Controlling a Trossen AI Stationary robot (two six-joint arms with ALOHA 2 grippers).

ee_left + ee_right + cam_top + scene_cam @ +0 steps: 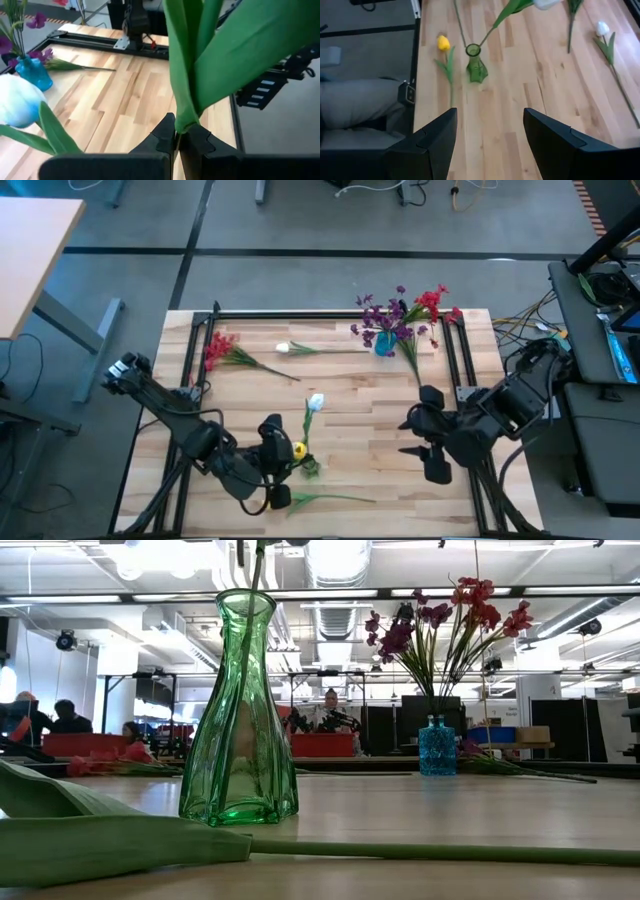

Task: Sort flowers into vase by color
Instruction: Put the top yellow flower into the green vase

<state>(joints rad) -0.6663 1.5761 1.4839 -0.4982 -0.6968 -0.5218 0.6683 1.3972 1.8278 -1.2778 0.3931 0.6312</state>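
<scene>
The left hand [272, 442] sits near the front of the worktop [350, 400], clenched on the stem of a yellow tulip [316, 402]; the left wrist view shows the stem and leaf pinched between its fingers [165, 135]. The stem stands in a green vase [307, 466], with the bloom leaning out above. Another yellow tulip [299, 449] lies just beside that vase. A white tulip [284, 348] lies further back, and red flowers [218, 350] lie at the back left. At the back right, a blue vase [385, 343] holds purple flowers [382, 315] and more red ones [432, 302]. The right hand [420, 438] hovers at the right side, released and holding nothing.
</scene>
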